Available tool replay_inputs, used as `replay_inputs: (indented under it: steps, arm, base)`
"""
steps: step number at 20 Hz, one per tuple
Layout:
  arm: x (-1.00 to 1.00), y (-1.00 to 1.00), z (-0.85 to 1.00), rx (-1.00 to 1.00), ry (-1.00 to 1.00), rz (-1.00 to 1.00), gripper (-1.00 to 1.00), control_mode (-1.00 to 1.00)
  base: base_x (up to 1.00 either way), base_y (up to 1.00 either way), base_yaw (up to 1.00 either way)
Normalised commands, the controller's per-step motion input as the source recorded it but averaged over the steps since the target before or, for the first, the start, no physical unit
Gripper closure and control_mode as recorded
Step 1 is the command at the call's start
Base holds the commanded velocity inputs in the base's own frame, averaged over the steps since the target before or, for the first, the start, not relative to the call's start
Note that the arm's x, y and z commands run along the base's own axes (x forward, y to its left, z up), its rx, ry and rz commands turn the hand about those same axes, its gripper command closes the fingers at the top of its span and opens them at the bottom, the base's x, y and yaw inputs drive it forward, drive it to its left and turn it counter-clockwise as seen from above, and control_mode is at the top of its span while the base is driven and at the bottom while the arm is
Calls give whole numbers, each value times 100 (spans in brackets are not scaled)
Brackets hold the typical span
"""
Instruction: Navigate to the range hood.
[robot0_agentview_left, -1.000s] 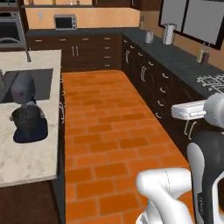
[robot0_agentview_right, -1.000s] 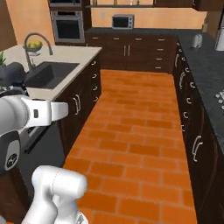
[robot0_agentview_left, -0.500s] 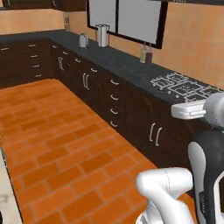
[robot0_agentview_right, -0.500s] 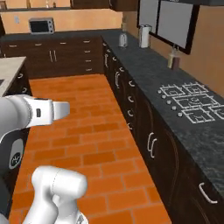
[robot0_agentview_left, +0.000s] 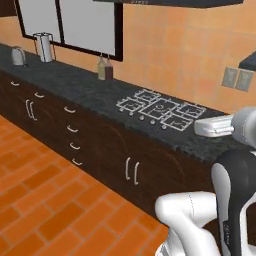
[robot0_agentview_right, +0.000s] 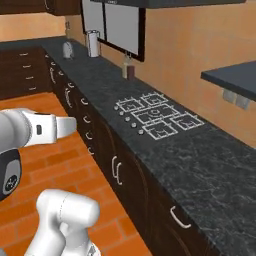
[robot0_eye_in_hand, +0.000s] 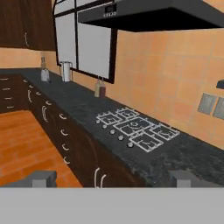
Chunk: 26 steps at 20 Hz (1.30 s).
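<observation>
Range hood (robot0_eye_in_hand: 153, 15) sits high on the orange tiled wall (robot0_eye_in_hand: 175, 78), at 12 to 1 o'clock in the hand view. It is a flat dark slab with its long axis running along the wall, parallel to the surface (robot0_eye_in_hand: 83, 105) below. The front edge faces out into the room and carries a small control display (robot0_eye_in_hand: 110, 8) at about its middle. In the left base view only its underside edge (robot0_agentview_left: 170, 2) shows at 12 o'clock; same in the right base view (robot0_agentview_right: 175, 2).

Directly beneath it: gas cooktop (robot0_eye_in_hand: 138, 129) with pale grates, knobs along the front. Left of the hood, a black-framed window (robot0_eye_in_hand: 87, 48). Two bottles (robot0_eye_in_hand: 100, 89) stand by the wall between window and cooktop. Farther along, at 10 o'clock, a pale canister (robot0_eye_in_hand: 65, 71) and a kettle (robot0_eye_in_hand: 44, 75). Dark cabinets (robot0_eye_in_hand: 65, 140) with curved handles run under the surface; brick floor (robot0_eye_in_hand: 22, 144) at 8 o'clock.

A smaller dark slab (robot0_agentview_right: 232, 80) juts from the wall at 3 o'clock in the right base view, over outlets (robot0_eye_in_hand: 212, 106).

Claw (robot0_eye_in_hand: 111, 178): the two tips stand far apart, open, holding nothing.
</observation>
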Motion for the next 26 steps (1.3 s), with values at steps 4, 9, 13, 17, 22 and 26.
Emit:
replay_inputs:
  steps: [4, 9, 13, 17, 22, 26]
  arm:
    - [0, 0, 0, 0, 0, 0, -100, 100]
    - [0, 0, 0, 0, 0, 0, -100, 100]
    - [0, 0, 0, 0, 0, 0, -100, 100]
    - [0, 0, 0, 0, 0, 0, -100, 100]
    - [0, 0, 0, 0, 0, 0, -100, 100]
    - [0, 0, 0, 0, 0, 0, -100, 100]
  base:
    - [100, -44, -5]
    - [72, 56, -72]
    - [47, 46, -83]
    - [8, 70, -76]
    - [-1, 100, -49]
    - [-8, 100, -24]
